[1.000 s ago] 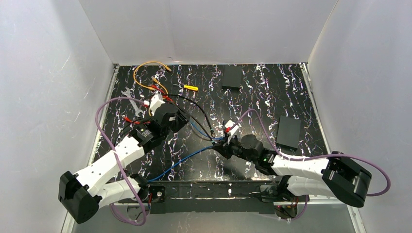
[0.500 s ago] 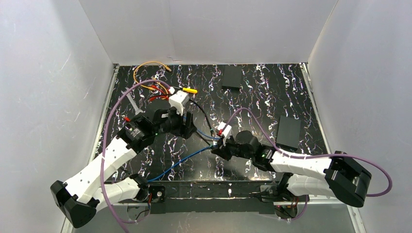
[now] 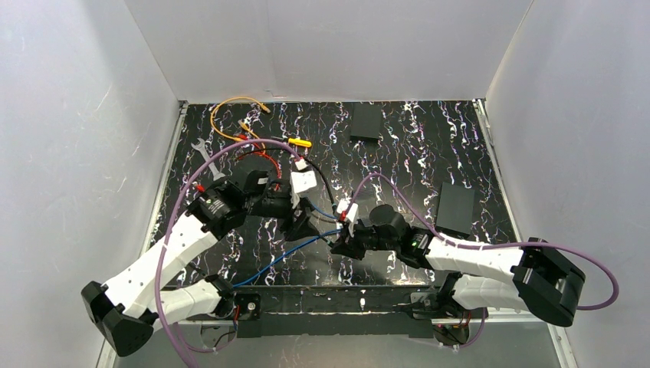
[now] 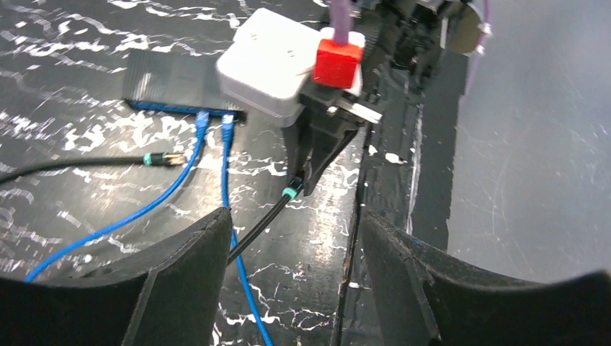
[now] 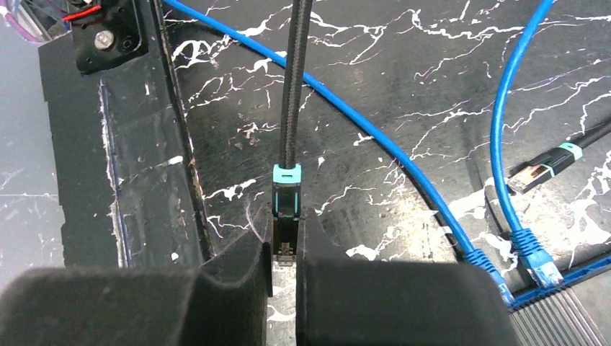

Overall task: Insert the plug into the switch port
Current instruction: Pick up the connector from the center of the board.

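My right gripper (image 5: 285, 254) is shut on the black plug (image 5: 286, 213) of a black braided cable with a teal band, held low over the table near its front edge. It shows in the top view (image 3: 338, 247) and in the left wrist view (image 4: 322, 148), with the plug (image 4: 291, 192) at its tip. The switch (image 4: 180, 81) is a black ribbed box with two blue cables (image 4: 196, 151) plugged in; its corner shows in the right wrist view (image 5: 565, 311). My left gripper (image 4: 295, 220) is open and empty, just left of the right gripper in the top view (image 3: 303, 224).
A second loose teal-banded plug (image 5: 539, 170) lies by the blue cables (image 5: 497, 122). Two black boxes (image 3: 366, 121) (image 3: 456, 207) lie at the back and right. A yellow tool (image 3: 300, 141), a wrench (image 3: 205, 156) and an orange cable (image 3: 230, 103) lie back left. The black front rail (image 3: 322, 299) borders the table.
My left arm has swung from the back left to the centre, close beside the right gripper. My right gripper has moved a little left and nearer with the plug.
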`<state>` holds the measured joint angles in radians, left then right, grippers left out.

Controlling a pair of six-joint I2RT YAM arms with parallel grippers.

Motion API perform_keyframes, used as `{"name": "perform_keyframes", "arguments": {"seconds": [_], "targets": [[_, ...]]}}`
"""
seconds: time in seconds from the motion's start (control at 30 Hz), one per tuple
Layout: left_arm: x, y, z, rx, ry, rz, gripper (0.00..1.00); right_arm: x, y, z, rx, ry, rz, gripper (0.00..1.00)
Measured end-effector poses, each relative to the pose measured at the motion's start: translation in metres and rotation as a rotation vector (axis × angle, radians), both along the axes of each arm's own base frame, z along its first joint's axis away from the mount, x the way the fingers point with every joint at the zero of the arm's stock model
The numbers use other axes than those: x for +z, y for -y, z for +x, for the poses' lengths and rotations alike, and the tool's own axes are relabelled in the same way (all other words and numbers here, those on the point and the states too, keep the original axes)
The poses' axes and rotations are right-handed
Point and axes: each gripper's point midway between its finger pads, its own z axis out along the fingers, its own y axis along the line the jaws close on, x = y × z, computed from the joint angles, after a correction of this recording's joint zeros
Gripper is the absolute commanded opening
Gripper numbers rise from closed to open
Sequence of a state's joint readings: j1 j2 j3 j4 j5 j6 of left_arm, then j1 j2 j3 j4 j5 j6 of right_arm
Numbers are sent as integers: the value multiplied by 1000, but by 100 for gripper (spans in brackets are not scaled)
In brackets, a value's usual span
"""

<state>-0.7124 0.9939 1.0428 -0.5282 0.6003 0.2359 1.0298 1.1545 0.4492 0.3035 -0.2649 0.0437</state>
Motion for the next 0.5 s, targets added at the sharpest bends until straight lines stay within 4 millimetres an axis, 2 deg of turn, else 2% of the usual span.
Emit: {"name": "perform_keyframes", "arguments": {"seconds": [0.13, 0.33, 0.5], "targets": [[-12, 12, -12, -143, -4, -11, 65, 2, 0, -3, 17, -5, 8, 1], [-53, 15, -30, -259, -26, 21, 62, 21, -2, -6, 36, 24, 64, 1], [-65, 18, -37, -312, 4, 31, 61, 23, -3, -10, 58, 20, 73, 1]]}}
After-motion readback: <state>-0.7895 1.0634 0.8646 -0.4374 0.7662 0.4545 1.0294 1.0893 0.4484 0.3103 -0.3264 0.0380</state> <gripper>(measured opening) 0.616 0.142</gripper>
